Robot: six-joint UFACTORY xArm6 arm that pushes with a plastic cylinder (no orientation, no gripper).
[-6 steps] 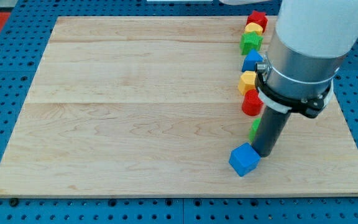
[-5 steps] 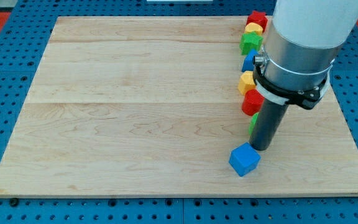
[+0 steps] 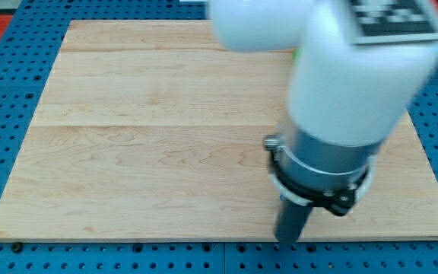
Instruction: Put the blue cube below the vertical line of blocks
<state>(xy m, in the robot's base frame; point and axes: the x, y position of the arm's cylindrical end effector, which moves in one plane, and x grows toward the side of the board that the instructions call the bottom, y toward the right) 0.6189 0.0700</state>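
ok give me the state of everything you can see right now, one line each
My tip: down on the board near the view's bottom edge, right of centre.
Wooden board: lying flat, the arm covers much of its right part.
Green block: only a sliver shows beside the arm near the view's top; shape unclear.
Blue cube: hidden, position cannot be told.
Other blocks in the line: hidden behind the arm.

No blue cube or block line shows (the arm's body covers that side).
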